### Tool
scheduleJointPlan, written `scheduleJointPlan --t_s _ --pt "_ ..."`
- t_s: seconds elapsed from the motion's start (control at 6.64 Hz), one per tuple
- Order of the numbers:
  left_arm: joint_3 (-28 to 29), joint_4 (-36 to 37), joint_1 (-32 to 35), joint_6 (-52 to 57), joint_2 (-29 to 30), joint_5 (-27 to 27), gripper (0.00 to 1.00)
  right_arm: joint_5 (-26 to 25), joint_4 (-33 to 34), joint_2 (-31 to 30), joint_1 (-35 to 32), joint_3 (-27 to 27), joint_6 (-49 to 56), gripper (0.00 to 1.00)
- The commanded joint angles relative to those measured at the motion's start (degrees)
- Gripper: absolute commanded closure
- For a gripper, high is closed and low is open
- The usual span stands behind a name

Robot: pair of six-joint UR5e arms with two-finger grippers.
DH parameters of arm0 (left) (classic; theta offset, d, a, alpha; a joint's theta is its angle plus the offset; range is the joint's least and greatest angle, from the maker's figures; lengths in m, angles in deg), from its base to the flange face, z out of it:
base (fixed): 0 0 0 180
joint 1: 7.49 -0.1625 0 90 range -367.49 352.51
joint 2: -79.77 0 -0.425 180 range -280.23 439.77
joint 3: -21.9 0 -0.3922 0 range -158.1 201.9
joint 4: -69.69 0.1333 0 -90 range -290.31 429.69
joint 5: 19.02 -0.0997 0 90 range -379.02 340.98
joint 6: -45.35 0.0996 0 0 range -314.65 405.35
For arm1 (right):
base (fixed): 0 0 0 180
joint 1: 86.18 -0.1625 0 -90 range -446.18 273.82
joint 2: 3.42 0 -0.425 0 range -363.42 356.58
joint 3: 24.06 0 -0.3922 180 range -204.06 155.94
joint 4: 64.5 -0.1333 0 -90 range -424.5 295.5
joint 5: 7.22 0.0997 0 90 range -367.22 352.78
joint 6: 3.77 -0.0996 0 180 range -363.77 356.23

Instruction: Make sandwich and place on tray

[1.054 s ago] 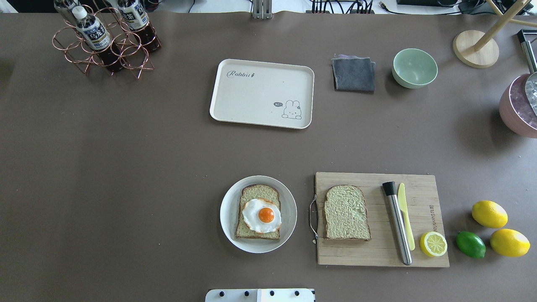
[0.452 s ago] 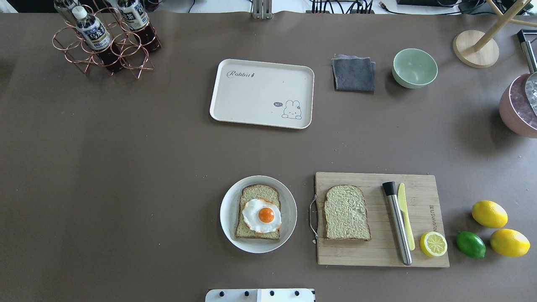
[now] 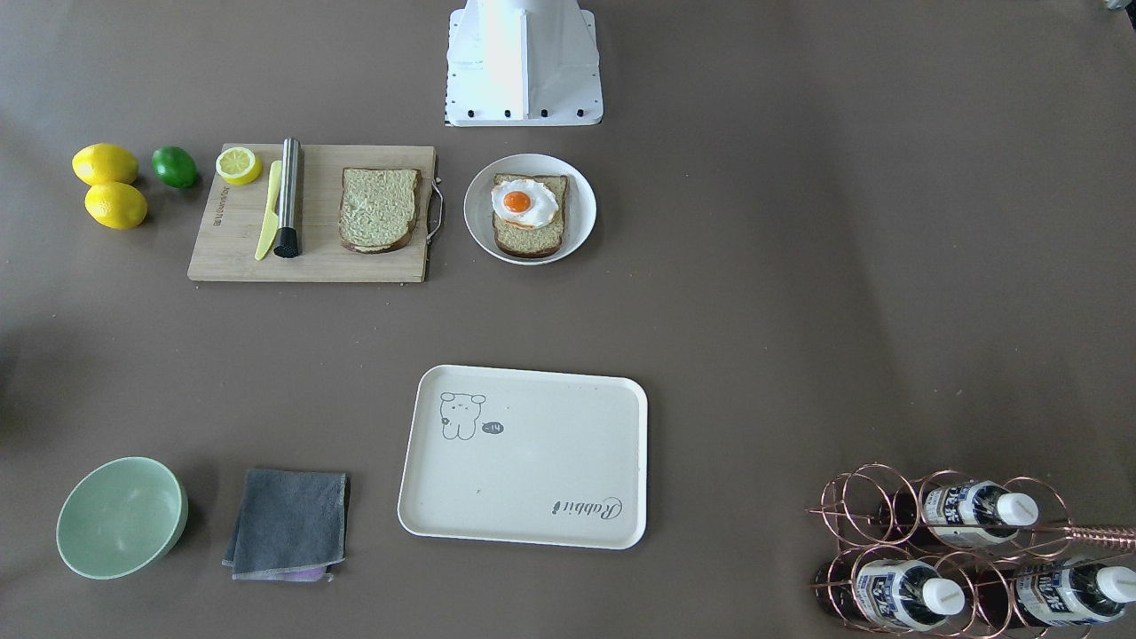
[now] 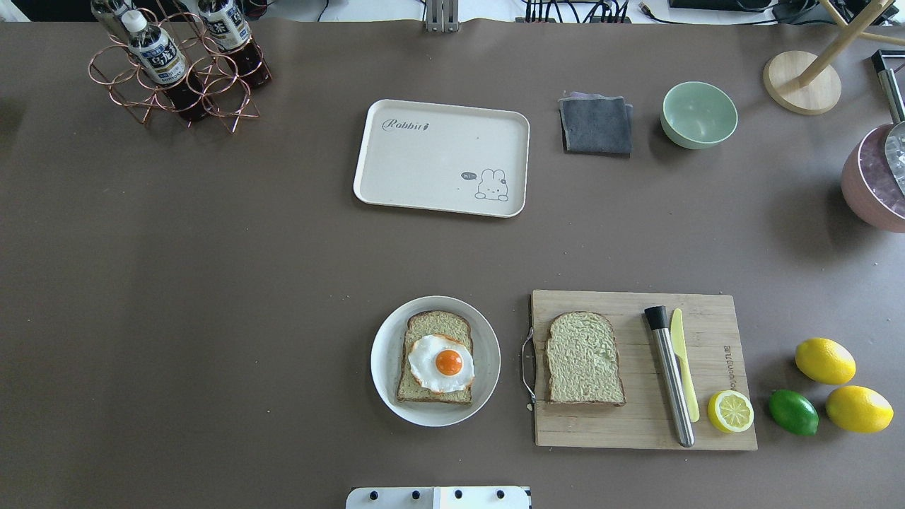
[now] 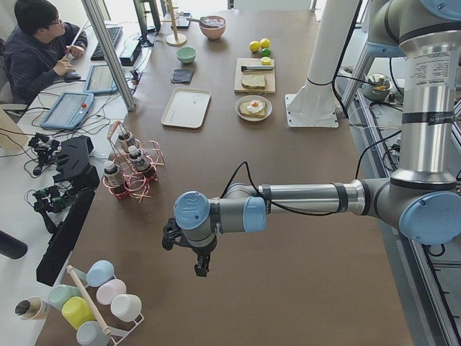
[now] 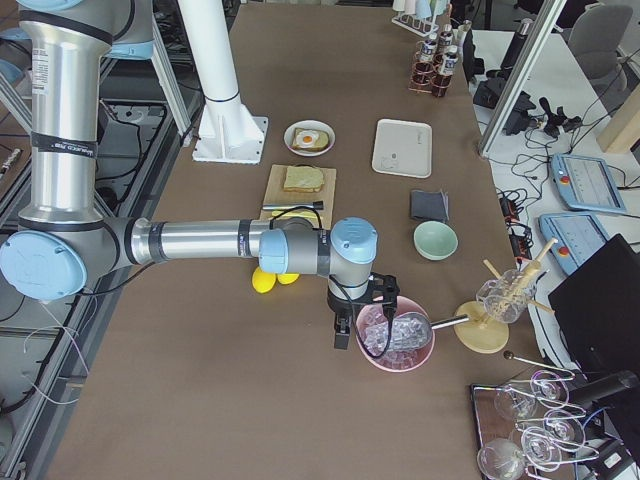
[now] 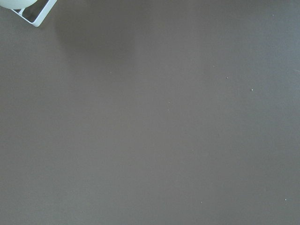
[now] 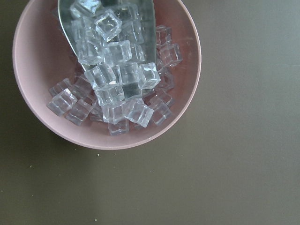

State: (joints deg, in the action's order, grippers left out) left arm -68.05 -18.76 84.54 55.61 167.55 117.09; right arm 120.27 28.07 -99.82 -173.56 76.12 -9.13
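One bread slice [image 4: 433, 326] topped with the fried egg [image 4: 440, 363] lies on a round white plate [image 4: 382, 360]. A second bread slice [image 4: 584, 358] lies on the wooden cutting board [image 4: 636, 428] to its right. The cream tray [image 4: 442, 157] lies bare further out at mid-table. Neither gripper shows in the overhead or front views. The left gripper [image 5: 194, 261] hangs over bare table at the far left end; the right gripper [image 6: 345, 335] hangs beside a pink bowl at the far right end. I cannot tell whether either is open or shut.
A steel rod [image 4: 670, 375], yellow knife [image 4: 683, 360] and lemon half [image 4: 730, 411] lie on the board. Lemons [image 4: 824, 360] and a lime [image 4: 793, 412] lie to its right. Grey cloth [image 4: 596, 124], green bowl [image 4: 698, 114], bottle rack [image 4: 177, 67] and pink ice bowl [image 8: 37, 93] stand around.
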Motion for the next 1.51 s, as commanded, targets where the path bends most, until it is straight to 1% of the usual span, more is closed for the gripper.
scheduleJointPlan --t_s 0.0,0.15,0.45,0.75,0.9,1.05,1.2,1.36 --pt "-0.8 0.5 0.1 -0.3 0.4 5.5 0.03 0.0 0.0 0.0 -0.1 0.0 0.0 0.00" --pt "-1.0 -0.1 0.1 0.2 0.4 6.3 0.03 -0.1 0.1 0.0 0.0 -0.2 0.0 0.00" --pt "-0.1 -8.0 0.1 -0.8 0.9 9.2 0.03 -0.1 0.1 -0.2 -0.1 -0.2 -0.1 0.00" --pt "2.3 -8.6 0.0 0.0 3.4 9.3 0.02 -0.2 0.1 -0.2 -0.1 -0.3 -0.1 0.00" --pt "1.9 -8.8 0.1 -0.1 3.4 9.4 0.02 -0.2 0.1 -0.2 -0.1 -0.2 -0.1 0.00" --pt "2.0 -11.0 0.0 -0.8 4.1 9.3 0.02 -0.2 0.0 0.2 -0.1 0.1 -0.1 0.00" --pt "1.9 -11.3 0.0 -2.3 6.2 9.4 0.02 0.0 -0.8 0.6 -0.1 1.3 -0.2 0.00" --pt "1.4 -11.6 -0.3 -4.7 7.5 9.4 0.02 0.4 -4.7 0.9 -0.1 2.4 -0.2 0.00"
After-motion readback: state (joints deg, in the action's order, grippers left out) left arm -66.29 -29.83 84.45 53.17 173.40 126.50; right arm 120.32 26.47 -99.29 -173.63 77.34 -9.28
